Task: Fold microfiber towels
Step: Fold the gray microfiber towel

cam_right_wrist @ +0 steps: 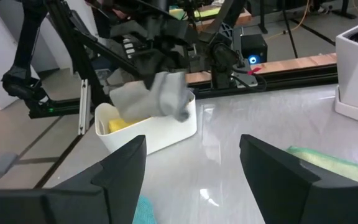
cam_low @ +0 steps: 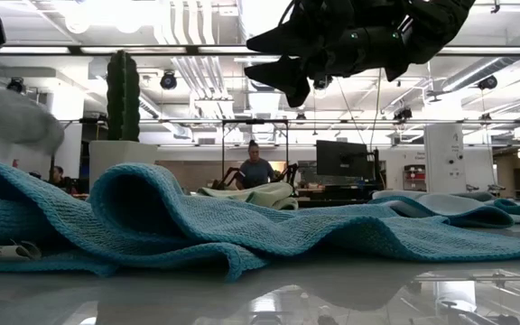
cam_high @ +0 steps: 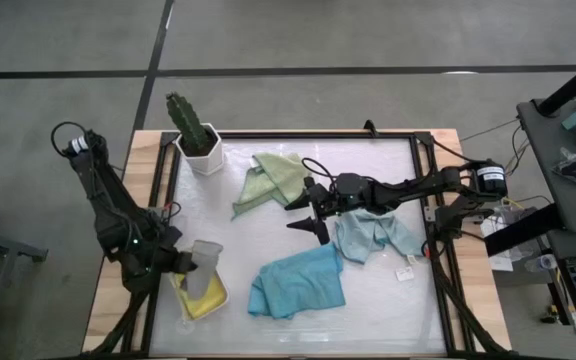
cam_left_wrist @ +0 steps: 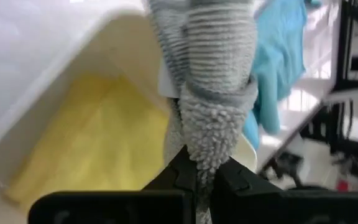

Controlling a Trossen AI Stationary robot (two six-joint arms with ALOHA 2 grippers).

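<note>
- High view: beside the white tray point(cam_high: 214, 300) at the desk point(cam_high: 388, 320) edge, the left claw point(cam_high: 190, 264) pinches a grey towel point(cam_high: 204, 266) above a yellow towel point(cam_high: 204, 302) lying inside it. Right of the tray lies a teal towel point(cam_high: 298, 283); beyond that, a pale blue towel point(cam_high: 373, 236); farther back, a sage green towel point(cam_high: 273, 178). The right claw point(cam_high: 313, 210), fingers spread, hovers between these three.
- Low view: the teal towel point(cam_low: 179, 226) fills the foreground, the right claw point(cam_low: 283, 54) overhead; a person point(cam_low: 257, 170) sits in the room behind.
- Left wrist view: the claw point(cam_left_wrist: 205, 177) is pressed together on the grey towel point(cam_left_wrist: 211, 74) over the tray point(cam_left_wrist: 48, 68).
- Right wrist view: spread fingers point(cam_right_wrist: 120, 171) frame bare tabletop, the tray point(cam_right_wrist: 160, 134) beyond the left finger. No writing is readable.
</note>
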